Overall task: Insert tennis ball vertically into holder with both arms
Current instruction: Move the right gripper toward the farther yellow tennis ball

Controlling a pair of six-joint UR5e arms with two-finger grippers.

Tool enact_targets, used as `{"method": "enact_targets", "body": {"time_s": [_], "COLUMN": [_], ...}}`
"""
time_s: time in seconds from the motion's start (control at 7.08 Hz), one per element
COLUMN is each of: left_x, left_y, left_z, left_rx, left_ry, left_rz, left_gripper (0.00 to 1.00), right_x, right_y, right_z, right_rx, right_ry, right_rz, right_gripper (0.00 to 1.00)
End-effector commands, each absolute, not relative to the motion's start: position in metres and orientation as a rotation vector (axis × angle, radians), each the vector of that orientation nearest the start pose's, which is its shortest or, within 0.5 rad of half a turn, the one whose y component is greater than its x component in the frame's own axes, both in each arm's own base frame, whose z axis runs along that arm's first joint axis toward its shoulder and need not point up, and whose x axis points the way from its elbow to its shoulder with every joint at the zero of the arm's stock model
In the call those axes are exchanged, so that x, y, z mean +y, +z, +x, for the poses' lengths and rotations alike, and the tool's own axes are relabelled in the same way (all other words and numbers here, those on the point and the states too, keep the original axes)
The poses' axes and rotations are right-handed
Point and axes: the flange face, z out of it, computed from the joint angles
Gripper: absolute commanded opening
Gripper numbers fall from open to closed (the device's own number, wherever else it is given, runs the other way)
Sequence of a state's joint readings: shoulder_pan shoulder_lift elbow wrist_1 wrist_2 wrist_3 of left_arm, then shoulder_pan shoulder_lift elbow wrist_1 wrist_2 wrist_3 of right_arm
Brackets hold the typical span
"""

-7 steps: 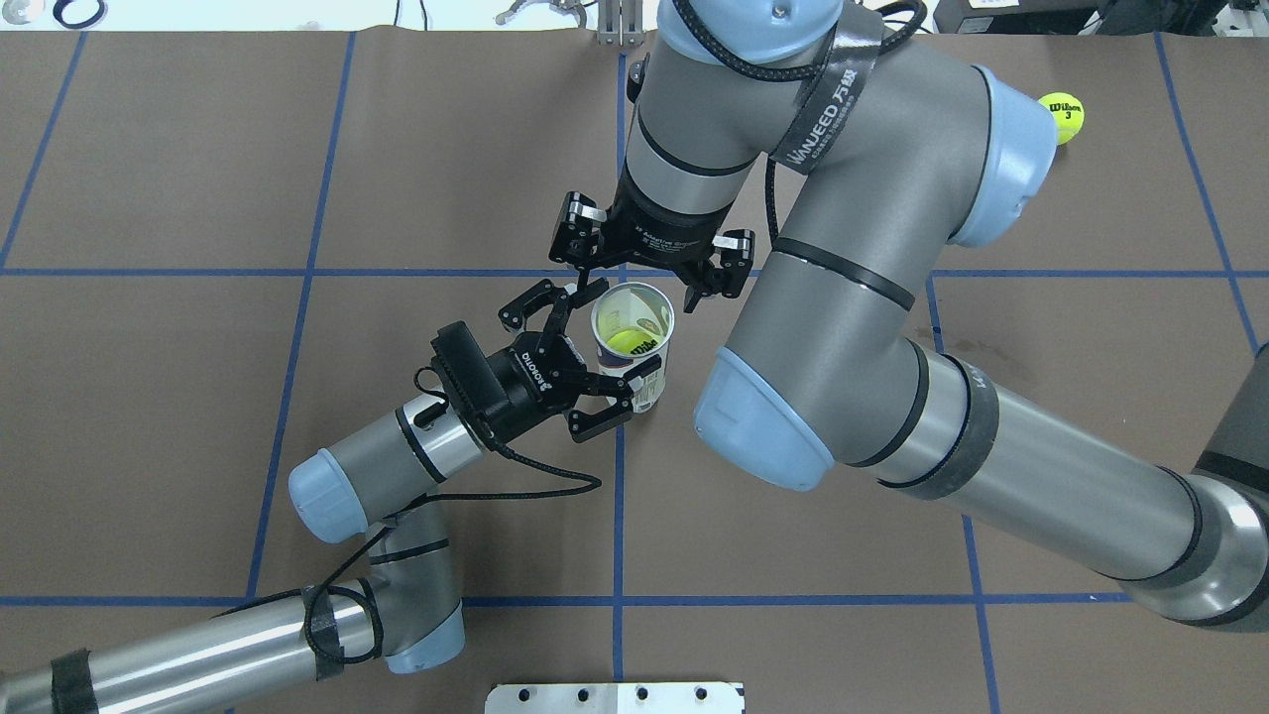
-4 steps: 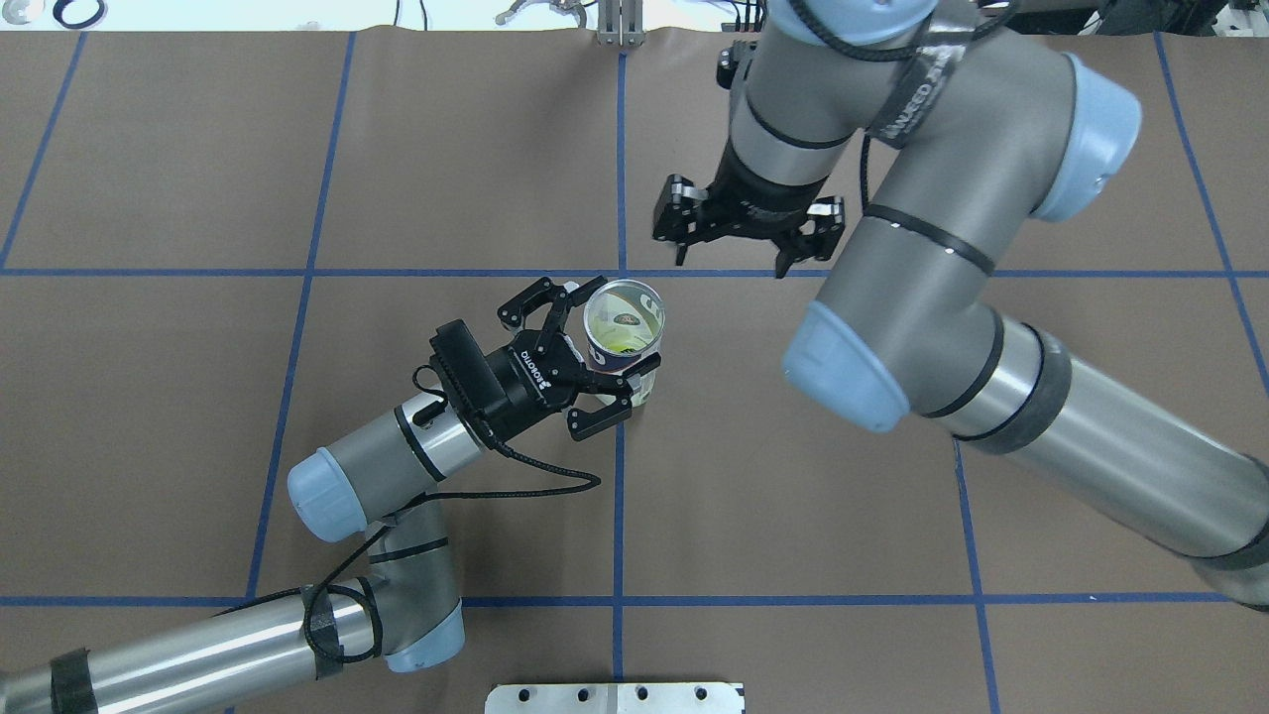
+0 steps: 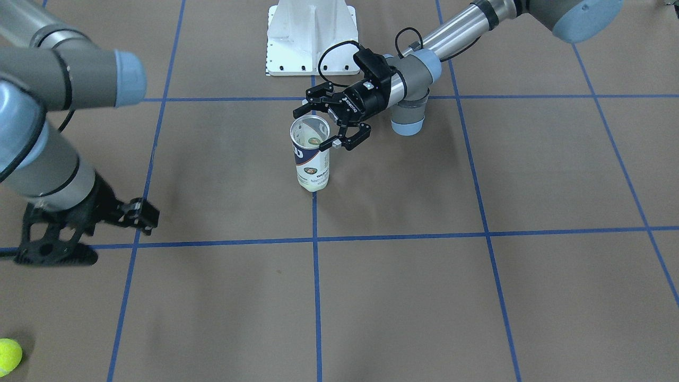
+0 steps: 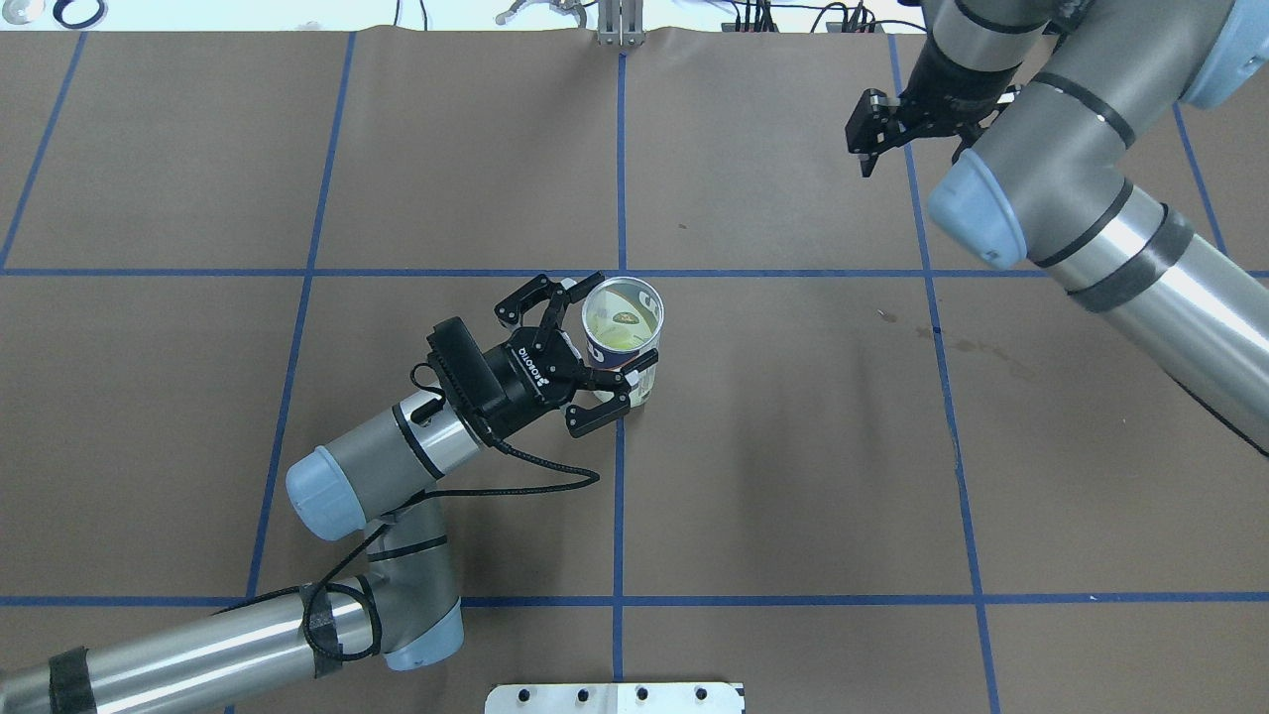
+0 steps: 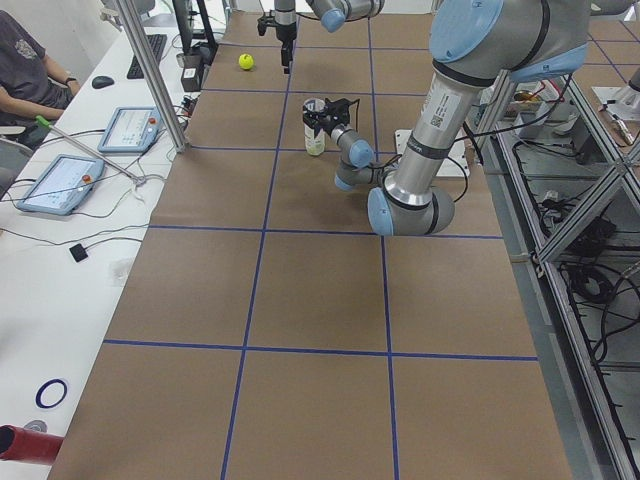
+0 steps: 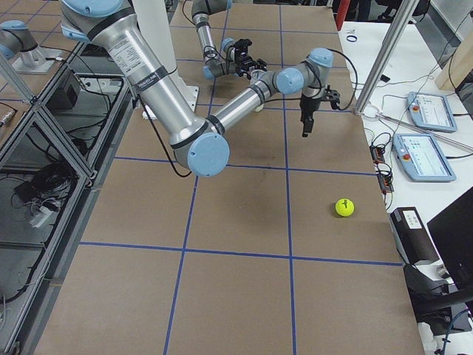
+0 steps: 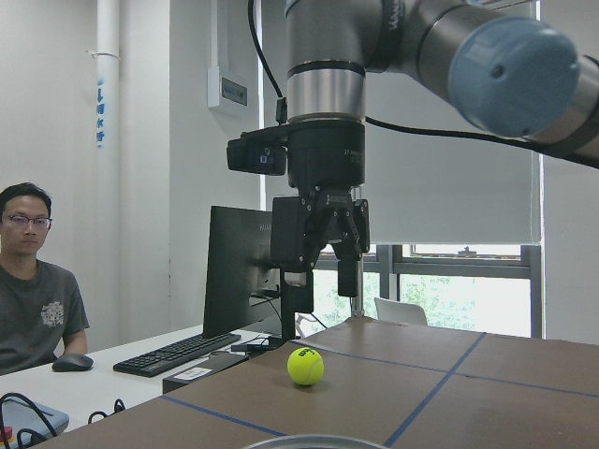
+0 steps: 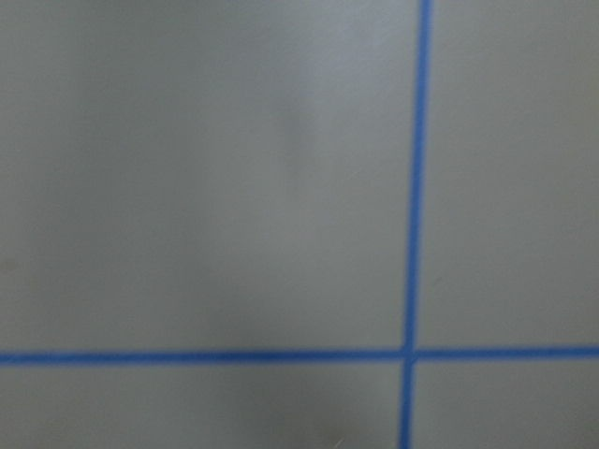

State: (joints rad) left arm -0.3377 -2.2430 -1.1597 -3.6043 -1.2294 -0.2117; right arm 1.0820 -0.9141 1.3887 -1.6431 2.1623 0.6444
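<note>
The overhead view looks down from behind the robot, with the white pedestal base (image 4: 615,697) at its bottom edge. The front-facing view looks steeply down from the opposite side, with that base at its top. Both centre the holder (image 4: 622,327). The two side views look along the table (image 5: 320,300) from opposite ends, farther off. The left wrist camera looks level across the tabletop at the right gripper (image 7: 321,295) and a tennis ball (image 7: 305,366). The right wrist camera faces straight down, close, on blurred blue grid lines (image 8: 415,187).
</note>
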Motion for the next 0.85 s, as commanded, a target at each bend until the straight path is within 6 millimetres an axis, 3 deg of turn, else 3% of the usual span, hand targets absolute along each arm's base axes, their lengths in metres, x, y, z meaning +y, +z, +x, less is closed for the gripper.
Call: {"method": "enact_targets", "body": {"time_s": [0.0,0.14,0.57,0.71], "left_x": [-0.373,-0.376,-0.376,-0.376], "left_y": [0.257,0.257,0.257,0.257], "left_z": [0.555,0.553,0.553,0.553], "left_rx": [1.349,1.345,1.346,1.346], "left_ry": [0.155,0.152,0.151,0.151], "left_rz": [1.8,1.803,1.804,1.804], "left_gripper": [0.99,0.99,0.99,0.99], "right_x": [-0.738,-0.75,-0.767,-0.768], "right_y": [0.452,0.473,0.532,0.535], "right_z": [-0.245,-0.233,-0.224,-0.224], "right_rx": [-0.666,-0.625,-0.522,-0.536], "right_ry": [0.088,0.109,0.144,0.234], "right_rz": [-0.001,0.043,0.18,0.177], "right_gripper": [1.0,1.0,1.0,1.0]}}
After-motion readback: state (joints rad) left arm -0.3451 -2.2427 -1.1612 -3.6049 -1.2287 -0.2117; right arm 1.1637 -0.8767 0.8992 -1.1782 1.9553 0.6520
